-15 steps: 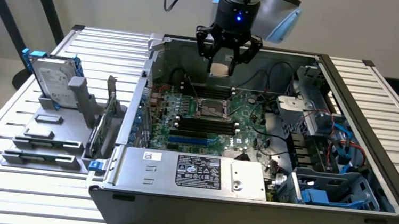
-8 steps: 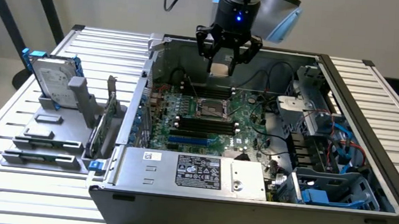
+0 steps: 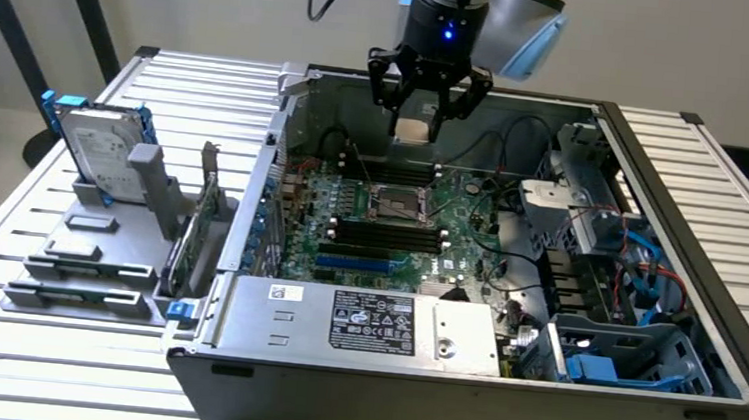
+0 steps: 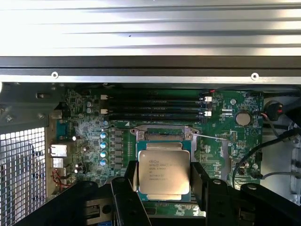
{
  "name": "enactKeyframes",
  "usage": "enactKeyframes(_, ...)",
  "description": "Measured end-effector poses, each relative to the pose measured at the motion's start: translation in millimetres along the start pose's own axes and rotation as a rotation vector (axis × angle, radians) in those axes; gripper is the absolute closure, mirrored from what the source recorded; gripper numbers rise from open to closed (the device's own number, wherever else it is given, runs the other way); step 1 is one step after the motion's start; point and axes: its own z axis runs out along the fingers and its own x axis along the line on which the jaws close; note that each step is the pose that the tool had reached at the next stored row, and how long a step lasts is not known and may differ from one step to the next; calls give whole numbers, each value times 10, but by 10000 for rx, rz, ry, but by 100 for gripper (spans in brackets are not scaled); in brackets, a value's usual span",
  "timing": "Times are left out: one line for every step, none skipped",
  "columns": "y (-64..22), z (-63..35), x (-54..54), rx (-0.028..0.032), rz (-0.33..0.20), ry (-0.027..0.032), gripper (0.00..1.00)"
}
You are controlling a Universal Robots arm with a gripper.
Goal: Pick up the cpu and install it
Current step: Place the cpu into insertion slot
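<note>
The arm hangs over the open computer case. Its jaws are closed on the cpu, pressing two opposite edges and standing fairly wide apart to span it. The chip is up in the air, well clear of the motherboard and roughly over the socket in the middle of the board. Looking down from the wrist, the cpu shows its silver top with printed lettering between the black fingers. The socket's metal frame peeks out from behind it, and rows of black memory sticks lie just past that. Out on the slatted desk, to the exterior view's left of the case, a hard drive in a blue frame stands upright in a grey holder, well apart from the jaws.
</note>
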Motion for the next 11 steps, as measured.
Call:
enactKeyframes(0,0,0,0,0,0,45)
enactKeyframes(0,0,0,0,0,0,45)
enactKeyframes(0,0,0,0,0,0,45)
enactKeyframes(0,0,0,0,1,0,45)
enactKeyframes(-2,0,0,-1,2,0,45)
enactKeyframes(-11,0,-1,-1,24,0,45)
enactKeyframes(-17,1,0,-8,92,-5,45)
enactKeyframes(-19,3,0,-15,210,-11,45)
enactKeyframes(-20,6,0,-21,341,-17,45)
enactKeyframes(-21,8,0,-29,482,-24,45)
enactKeyframes(-22,12,-1,-38,639,-32,45)
